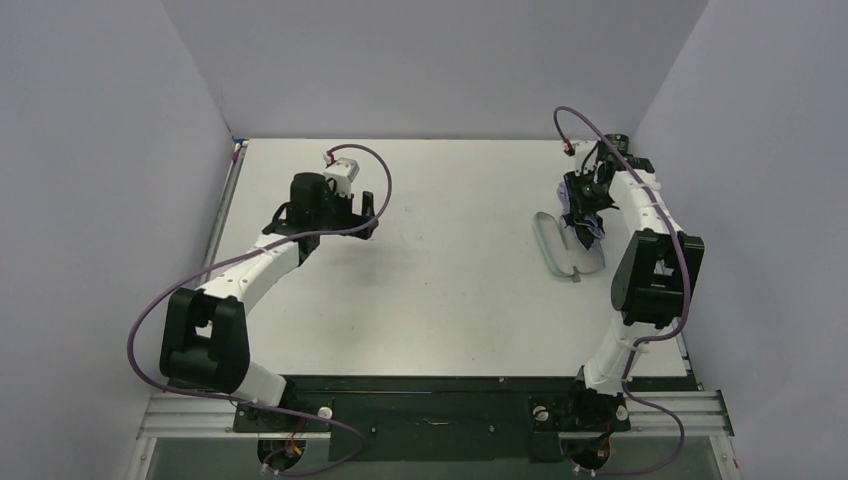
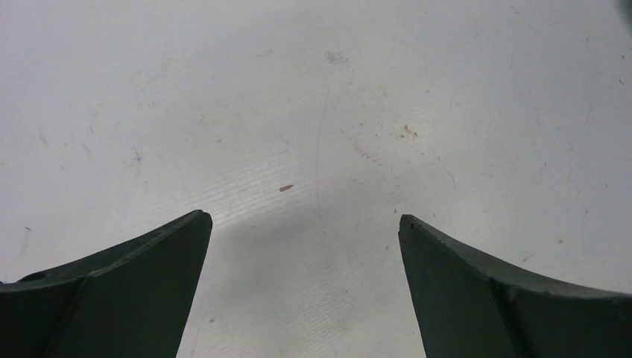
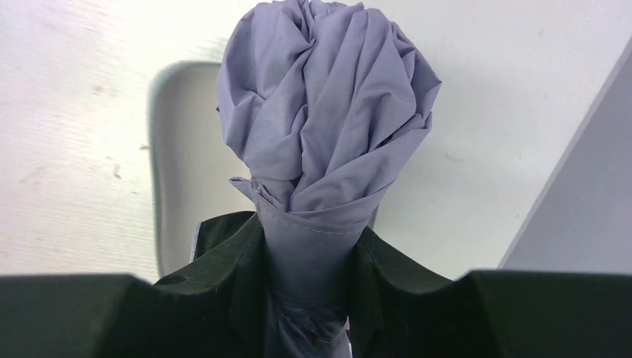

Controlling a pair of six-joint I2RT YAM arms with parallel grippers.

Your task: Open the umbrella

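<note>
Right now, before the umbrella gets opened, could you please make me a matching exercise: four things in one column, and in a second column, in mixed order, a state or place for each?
Column one:
1. left gripper
2. right gripper
3. umbrella
4. pale oblong case

Column two:
a. lying flat on the table
b. folded, with the fabric bunched
c. open, over bare tabletop, holding nothing
d. closed on lavender fabric

Right pairs: 1-c, 2-d, 3-b, 4-a.
</note>
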